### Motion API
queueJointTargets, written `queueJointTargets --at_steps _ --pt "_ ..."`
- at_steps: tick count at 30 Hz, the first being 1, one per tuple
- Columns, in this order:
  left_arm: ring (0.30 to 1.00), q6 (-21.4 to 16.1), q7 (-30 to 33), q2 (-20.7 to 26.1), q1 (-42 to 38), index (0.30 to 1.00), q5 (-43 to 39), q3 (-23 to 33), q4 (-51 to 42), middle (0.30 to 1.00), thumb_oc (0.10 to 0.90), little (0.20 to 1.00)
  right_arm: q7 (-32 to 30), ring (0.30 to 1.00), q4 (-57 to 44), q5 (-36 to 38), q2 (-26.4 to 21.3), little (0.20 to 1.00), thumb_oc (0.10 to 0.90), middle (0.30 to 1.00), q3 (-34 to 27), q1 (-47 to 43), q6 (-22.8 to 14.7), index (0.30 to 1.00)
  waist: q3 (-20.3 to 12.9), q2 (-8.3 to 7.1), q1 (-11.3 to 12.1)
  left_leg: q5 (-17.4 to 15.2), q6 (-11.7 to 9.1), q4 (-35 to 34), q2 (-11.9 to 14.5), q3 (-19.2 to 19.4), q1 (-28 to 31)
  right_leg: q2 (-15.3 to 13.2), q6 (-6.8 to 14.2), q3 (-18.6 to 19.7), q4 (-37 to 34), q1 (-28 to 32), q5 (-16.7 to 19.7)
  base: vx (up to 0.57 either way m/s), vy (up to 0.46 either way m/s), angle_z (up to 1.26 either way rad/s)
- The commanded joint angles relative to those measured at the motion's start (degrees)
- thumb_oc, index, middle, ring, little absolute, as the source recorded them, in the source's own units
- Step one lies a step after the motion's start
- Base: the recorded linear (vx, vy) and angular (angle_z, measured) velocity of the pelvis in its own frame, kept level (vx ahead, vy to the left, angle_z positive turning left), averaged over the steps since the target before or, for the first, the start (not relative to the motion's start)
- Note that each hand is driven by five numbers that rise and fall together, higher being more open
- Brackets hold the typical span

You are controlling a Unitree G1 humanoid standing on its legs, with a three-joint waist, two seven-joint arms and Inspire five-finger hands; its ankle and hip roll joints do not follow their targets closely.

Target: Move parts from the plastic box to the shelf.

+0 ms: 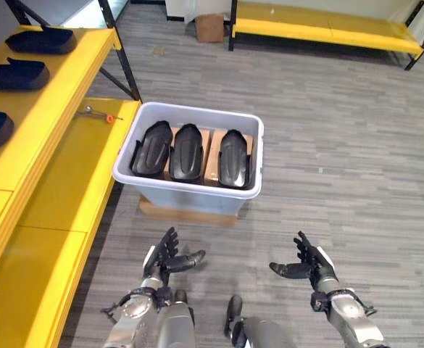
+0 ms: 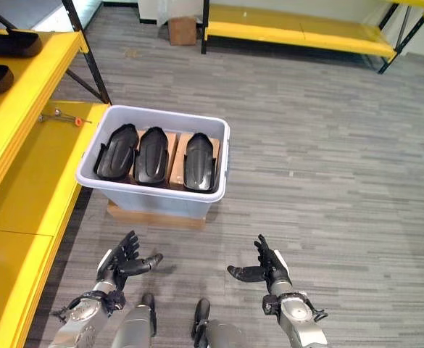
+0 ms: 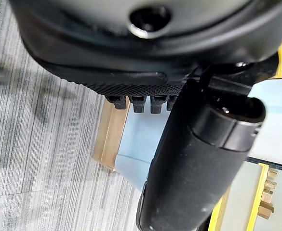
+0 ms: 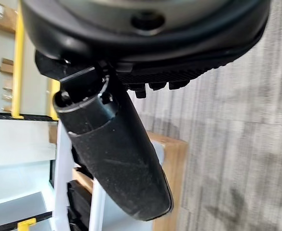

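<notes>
A pale grey plastic box (image 1: 191, 193) stands on a low wooden board on the floor ahead of me. Three black moulded parts (image 1: 188, 151) lie side by side inside it on cardboard. The yellow shelf (image 1: 45, 123) runs along my left and carries three more black parts (image 1: 16, 74) on its upper level. My left hand (image 1: 166, 257) and my right hand (image 1: 309, 262) hover low over the floor in front of the box, both open with straight fingers and empty, a short way short of the box.
A small tool with an orange tip (image 1: 99, 114) lies on the shelf's lower level beside the box. A second yellow shelf (image 1: 327, 29) and a cardboard box (image 1: 209, 27) stand at the far wall. Grey plank floor stretches to the right.
</notes>
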Motion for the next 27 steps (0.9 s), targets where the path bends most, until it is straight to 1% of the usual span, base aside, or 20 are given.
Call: queueJointTargets --at_steps 1,2,3,6,8,11,13,14,15,16,17,18,19,21,22,23,24,25,26,27 --pt "1.0 -4.72 -0.3 3.08 -0.81 1.0 1.39 2.4 -6.11 1.0 0.9 1.0 0.29 1.0 -3.71 0.9 -2.03 1.0 0.9 1.0 -0.61 -0.98 -4.59 1.0 -1.66 -0.39 0.92 5.0 1.99 1.87 -0.41 1.07 1.36 -5.59 7.82 3.13 3.01 2.46 -3.46 0.24 0.152 -0.54" --pt "1.0 -4.73 -0.41 3.16 -0.56 1.0 1.59 2.83 -6.22 1.0 0.9 1.0 0.61 1.0 -3.96 0.76 -1.52 1.0 0.9 1.0 -0.67 -0.49 -4.51 1.0 -2.45 -0.5 0.94 5.42 2.11 0.32 -0.59 1.21 2.13 -5.74 8.15 3.02 2.72 3.21 -3.7 0.3 0.199 -0.43" --pt "1.0 -4.83 -0.59 3.53 -0.51 1.0 1.71 2.89 -6.44 1.0 0.9 1.0 0.97 1.0 -3.89 0.8 -0.87 1.0 0.9 1.0 -0.84 0.15 -4.33 1.0 -3.36 -0.9 0.83 4.72 2.82 -0.25 -1.53 1.88 3.25 -6.45 8.64 3.13 2.98 3.35 -3.71 0.28 0.192 -0.29" --pt "1.0 -4.85 -0.6 4.08 -0.96 1.0 2.2 2.88 -6.15 1.0 0.9 1.0 1.03 1.0 -3.63 0.75 -0.1 1.0 0.9 1.0 -0.98 -0.01 -4.01 1.0 -3.66 -1.37 0.79 3.04 3.56 1.85 -3.17 3.33 3.36 -7.76 9.51 3.35 3.9 3.38 -3.89 0.17 0.159 -0.16" --pt "1.0 -4.97 -0.4 4.28 -0.93 1.0 1.99 3.09 -6.29 1.0 0.9 1.0 1.15 1.0 -3.77 0.68 0.2 1.0 0.9 1.0 -0.92 0.02 -3.87 1.0 -3.98 -1.59 0.83 1.54 4.23 3.12 -4.17 3.96 3.12 -8.64 10.09 3.29 3.86 3.67 -3.88 0.17 0.169 0.07" --pt "1.0 -5.21 0.07 4.54 -0.95 1.0 1.58 3.54 -6.42 1.0 0.9 1.0 1.4 1.0 -3.63 0.52 0.84 1.0 0.9 1.0 -0.7 -0.48 -3.7 1.0 -4.99 -1.87 1.07 -1.82 5.5 5.82 -6.11 4.98 2.64 -10.28 11.37 2.88 3.87 4.3 -3.72 0.21 0.211 0.15" --pt "1.0 -5.02 0.46 4.61 -1.24 1.0 1.71 3.58 -6.13 1.0 0.9 1.0 1.36 1.0 -3.23 0.04 1.23 1.0 0.9 1.0 -0.19 -1.22 -3.59 1.0 -5.41 -1.86 1.34 -3.63 6.84 5.94 -7.33 5.44 3.67 -11.51 12.7 2.73 7.56 3.32 -2.0 0.18 0.199 -0.04" --pt "1.0 -4.88 0.49 4.55 -1.23 1.0 1.87 3.57 -6.08 1.0 0.9 1.0 1.39 1.0 -3.02 0.0 1.5 1.0 0.9 1.0 -0.08 -1.52 -3.46 1.0 -5.38 -1.73 1.22 -4.11 7.47 5.71 -7.91 5.6 4.53 -12.0 13.21 3.05 10.55 1.93 -0.19 0.1 0.158 -0.09" --pt "1.0 -4.84 0.51 4.6 -1.32 1.0 2.08 3.42 -6.14 1.0 0.9 1.0 1.55 1.0 -3.04 -0.12 1.67 1.0 0.9 1.0 0.18 -1.76 -3.45 1.0 -4.98 -1.78 0.93 -4.69 8.06 5.48 -8.61 5.86 5.62 -12.57 14.01 3.88 14.12 0.5 2.48 0.09 0.168 -0.02" --pt "1.0 -4.83 0.46 4.68 -1.5 1.0 2.24 3.24 -6.2 1.0 0.9 1.0 1.64 1.0 -3.3 -0.29 1.75 1.0 0.9 1.0 0.32 -1.88 -3.41 1.0 -4.73 -1.39 0.56 -4.53 8.53 4.96 -8.85 5.85 6.28 -12.49 14.33 4.46 17.38 -1.23 5.06 0.08 0.17 -0.04" --pt "1.0 -4.79 0.4 4.77 -1.59 1.0 2.48 3.04 -6.2 1.0 0.9 1.0 1.74 1.0 -3.56 -0.32 1.76 1.0 0.9 1.0 0.49 -1.9 -3.44 1.0 -4.21 -0.82 0.21 -4.54 8.94 4.72 -8.88 5.78 6.91 -12.31 14.43 4.85 20.52 -2.54 6.27 0.14 0.219 -0.01" --pt "1.0 -4.76 0.3 4.79 -1.72 1.0 2.9 2.43 -6.42 1.0 0.9 1.0 1.81 1.0 -4.18 -0.79 1.84 1.0 0.9 1.0 0.83 -1.69 -3.42 1.0 -3.6 0.36 -0.45 -5.03 9.62 3.45 -9.14 6.19 9.09 -12.83 13.99 3.47 24.16 -4.64 7.03 0.12 0.158 -0.01" --pt "1.0 -4.76 0.31 4.77 -1.72 1.0 2.9 2.43 -6.42 1.0 0.9 1.0 1.81 1.0 -4.2 -0.8 1.82 1.0 0.9 1.0 0.83 -1.68 -3.41 1.0 -3.55 0.33 -0.46 -5.01 9.63 3.39 -9.2 6.19 9.18 -12.9 14.0 3.49 24.28 -4.63 6.95 0.15 0.141 0.05" --pt "1.0 -4.63 0.17 4.66 -1.59 1.0 2.91 2.36 -6.65 1.0 0.9 1.0 1.51 1.0 -4.54 -1.15 1.87 1.0 0.9 1.0 0.75 -1.37 -3.31 1.0 -3.52 0.78 -0.6 -5.62 9.89 2.14 -9.44 7.23 11.03 -15.92 13.4 0.5 22.87 -5.46 7.44 0.14 0.055 0.11" --pt "1.0 -4.63 -0.06 4.69 -1.81 1.0 2.65 2.2 -6.59 1.0 0.9 1.0 1.28 1.0 -4.67 -1.06 1.83 1.0 0.9 1.0 0.63 -1.57 -3.31 1.0 -3.35 1.04 -0.59 -6.04 9.69 1.79 -9.16 7.72 11.7 -17.65 13.03 -1.29 20.88 -6.42 7.4 0.21 -0.014 -0.03" --pt "1.0 -4.81 -0.03 4.74 -2.02 1.0 2.0 2.12 -6.63 1.0 0.9 1.0 0.98 1.0 -4.64 -1.05 1.51 1.0 0.9 1.0 0.58 -2.2 -3.33 1.0 -2.7 1.06 -0.92 -6.67 9.25 1.86 -9.0 7.91 12.45 -19.52 13.16 -2.81 16.82 -7.87 7.56 0.19 -0.064 -0.23" --pt "1.0 -4.77 0.1 4.63 -2.06 1.0 1.64 2.22 -6.67 1.0 0.9 1.0 0.74 1.0 -4.69 -1.06 1.37 1.0 0.9 1.0 0.62 -2.59 -3.3 1.0 -2.33 0.95 -1.15 -7.03 9.0 2.0 -8.99 7.8 12.82 -20.17 13.44 -2.94 14.83 -8.55 8.32 0.17 -0.12 -0.34" --pt "1.0 -4.8 0.19 4.52 -2.3 1.0 1.28 2.4 -6.59 1.0 0.9 1.0 0.5 1.0 -4.73 -1.1 1.27 1.0 0.9 1.0 0.6 -2.94 -3.29 1.0 -2.03 0.53 -1.32 -7.56 8.64 2.06 -9.11 8.06 13.35 -21.41 13.95 -3.97 11.24 -9.57 9.57 0.14 -0.137 -0.29" --pt "1.0 -4.81 0.06 4.41 -2.25 1.0 1.11 2.62 -6.57 1.0 0.9 1.0 0.51 1.0 -5.04 -1.26 1.2 1.0 0.9 1.0 0.57 -2.86 -3.21 1.0 -1.8 0.17 -1.61 -7.98 8.2 2.41 -9.18 7.84 13.56 -21.82 14.46 -4.11 8.32 -9.48 10.58 0.18 -0.183 -0.13" --pt "1.0 -4.62 -0.34 4.14 -2.11 1.0 1.41 2.73 -6.71 1.0 0.9 1.0 0.76 1.0 -5.46 -1.46 0.9 1.0 0.9 1.0 0.31 -2.29 -3.06 1.0 -1.82 -0.38 -2.25 -8.68 7.85 3.39 -9.41 7.19 13.86 -20.96 14.95 -2.51 6.42 -8.63 10.76 0.22 -0.209 0.31"
